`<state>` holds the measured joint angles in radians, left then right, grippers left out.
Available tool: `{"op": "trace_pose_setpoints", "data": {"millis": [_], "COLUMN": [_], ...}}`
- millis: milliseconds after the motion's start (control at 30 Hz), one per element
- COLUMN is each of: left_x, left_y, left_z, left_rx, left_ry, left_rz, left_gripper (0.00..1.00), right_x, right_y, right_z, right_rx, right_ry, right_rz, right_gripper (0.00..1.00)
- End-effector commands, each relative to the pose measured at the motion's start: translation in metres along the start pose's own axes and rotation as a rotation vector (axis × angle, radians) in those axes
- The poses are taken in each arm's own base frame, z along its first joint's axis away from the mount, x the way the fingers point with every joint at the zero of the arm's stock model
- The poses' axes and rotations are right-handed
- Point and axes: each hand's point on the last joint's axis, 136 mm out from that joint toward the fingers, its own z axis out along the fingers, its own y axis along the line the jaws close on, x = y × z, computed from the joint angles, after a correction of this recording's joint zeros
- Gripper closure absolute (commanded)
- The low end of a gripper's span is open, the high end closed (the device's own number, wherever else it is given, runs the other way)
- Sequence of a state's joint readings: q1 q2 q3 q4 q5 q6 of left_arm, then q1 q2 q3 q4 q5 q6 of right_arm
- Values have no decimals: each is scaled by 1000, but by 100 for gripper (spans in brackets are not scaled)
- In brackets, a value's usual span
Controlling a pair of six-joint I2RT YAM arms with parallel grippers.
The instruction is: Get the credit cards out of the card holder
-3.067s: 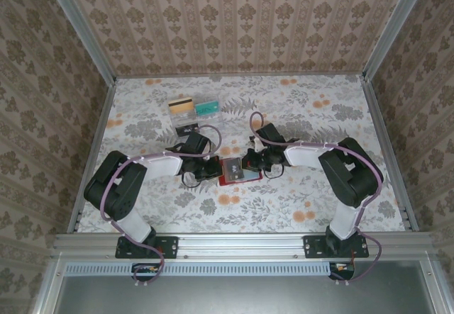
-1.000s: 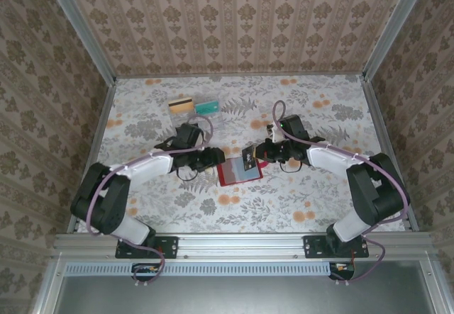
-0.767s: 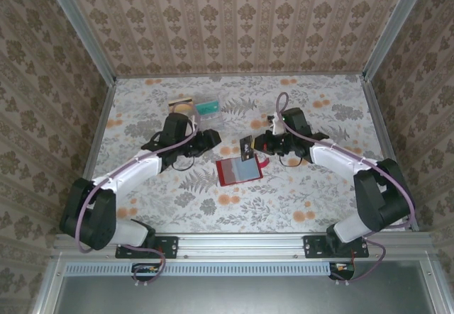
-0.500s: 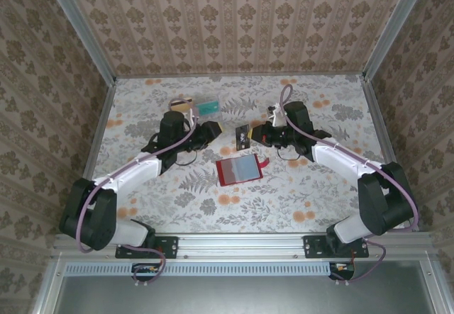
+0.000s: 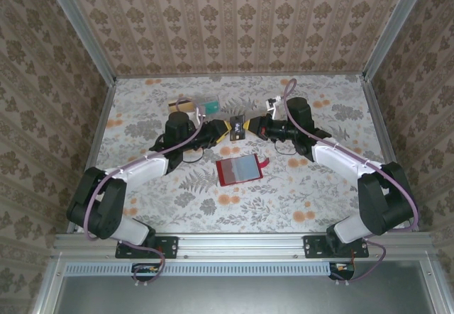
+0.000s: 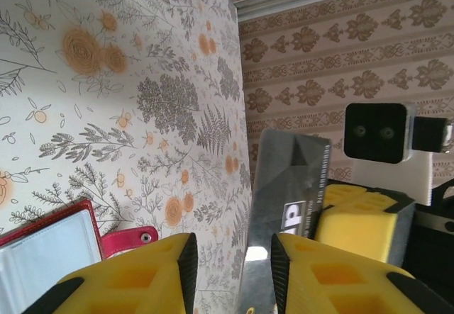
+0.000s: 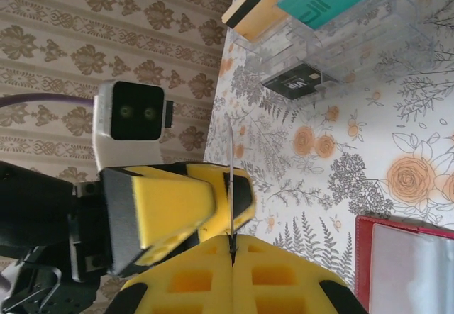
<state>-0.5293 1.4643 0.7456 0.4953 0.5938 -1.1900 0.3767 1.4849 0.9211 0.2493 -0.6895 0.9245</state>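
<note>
1. Beyond the card holder (image 5: 239, 169), seen from above, right fingers (image 5: 250, 125) clench a black credit card (image 5: 236, 128), offering it to left fingers (image 5: 216, 131), probably for a handover.
2. Left wrist: left fingers (image 6: 135, 278) stand parted around the black credit card (image 6: 284, 200), not yet gripping.
3. Right wrist: right fingers (image 7: 284, 278) pinch it edge-on.

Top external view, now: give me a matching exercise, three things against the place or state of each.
1. teal card
2. card holder
3. right gripper

A. shut on a black card
B. lying open on the table
C. in the clear tray

Pairs: 1-C, 2-B, 3-A.
</note>
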Motion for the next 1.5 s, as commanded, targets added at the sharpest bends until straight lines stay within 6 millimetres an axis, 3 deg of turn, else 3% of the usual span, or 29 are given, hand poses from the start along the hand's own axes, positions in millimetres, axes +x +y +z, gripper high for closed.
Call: {"op": "trace_pose_setpoints", "data": {"millis": [0,533,800,900,967,1167,1267,1467], "left_x": [4,-3,2,2,2,8,14,5], "left_y": [-13,-32,-39,-40,-41,-26,-17,-3], "left_z": [6,2,1,0,-3,-14,-26,-54], "left_rx": [48,123,151,155,157,34,-96,-355], "left_ry": [32,5,32,31,34,84,133,181], "left_rz": [14,15,33,39,54,143,252,531], "left_gripper": [66,75,92,100,100,100,100,100], "right_x": [-1,9,11,12,13,14,12,8], "right_y": [7,-11,-16,-19,-23,-32,-34,-36], "right_z": [0,9,11,12,11,4,-2,-12], "right_rx": [-43,-22,-12,-1,17,82,119,181], "right_ry": [3,39,47,52,56,51,40,15], "right_rz": [2,28,29,27,29,2,-24,-70], "right_gripper": [100,100,100,82,52,12,0,0]}}
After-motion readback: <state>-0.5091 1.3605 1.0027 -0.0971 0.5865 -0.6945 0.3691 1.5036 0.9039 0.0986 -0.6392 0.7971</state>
